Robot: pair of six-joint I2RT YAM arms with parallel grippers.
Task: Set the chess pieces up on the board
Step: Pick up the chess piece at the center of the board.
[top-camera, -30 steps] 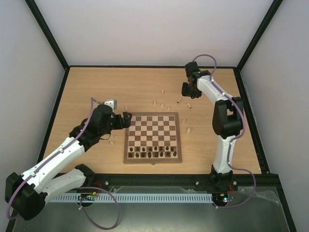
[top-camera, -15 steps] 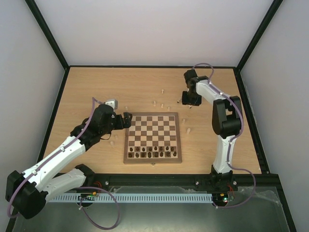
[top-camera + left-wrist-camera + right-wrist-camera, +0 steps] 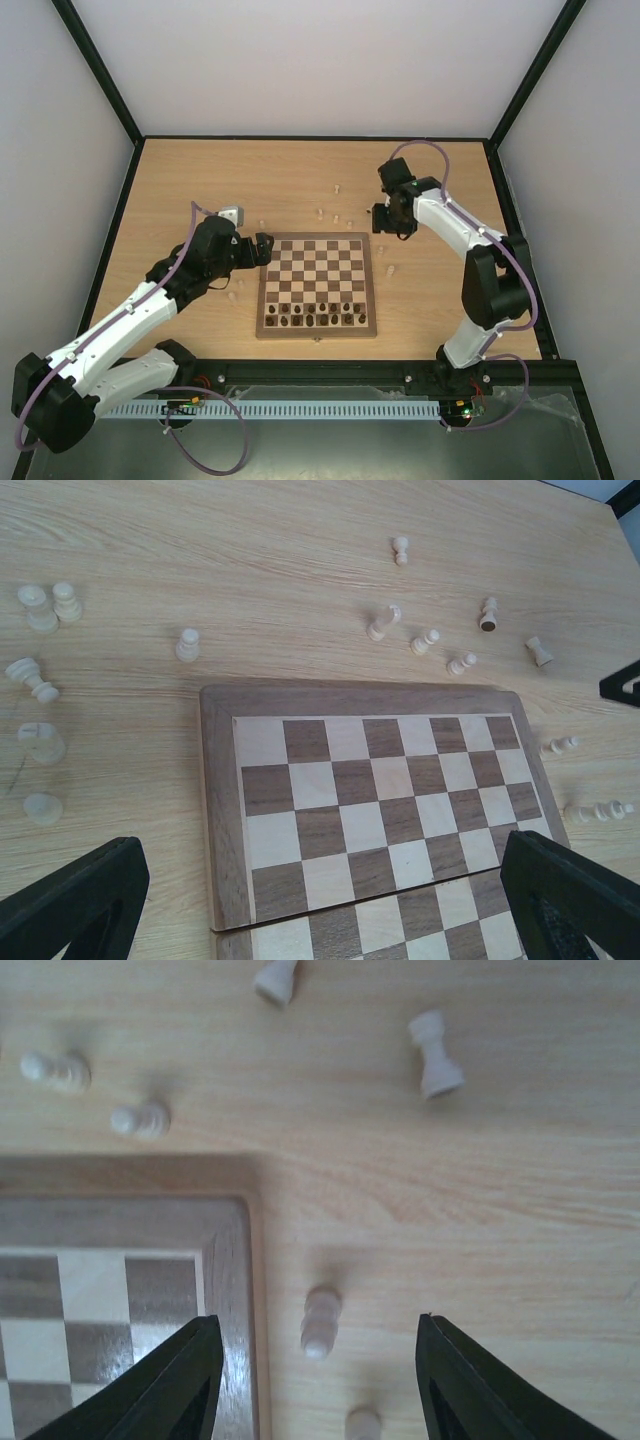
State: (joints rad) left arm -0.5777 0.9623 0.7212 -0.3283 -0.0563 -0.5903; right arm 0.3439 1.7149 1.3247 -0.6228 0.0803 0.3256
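Use the right arm for this one. The right end effector (image 3: 315, 1360) hangs over the bench (image 3: 520, 1220) just off the far right corner of the board (image 3: 228, 1260). It's released, partway open, holding and touching nothing. An upright piece (image 3: 320, 1322) stands on the bench between its fingers (image 3: 170, 1380), clear of both and just beside the board's border. The piece's long axis is vertical, so my read is a straight drop and squeeze catches its narrow waist with no wrist turn needed. A second piece (image 3: 362, 1423) sits just nearer the wrist, so watch you don't clip it. The left end effector (image 3: 320, 880) is wide open and empty over the board's far left corner, well apart from that piece. The remaining pale pieces (image 3: 425, 640) are off the board, scattered on the bench beyond its far edge and to its left. The dark pieces (image 3: 315, 318) fill the near rows.
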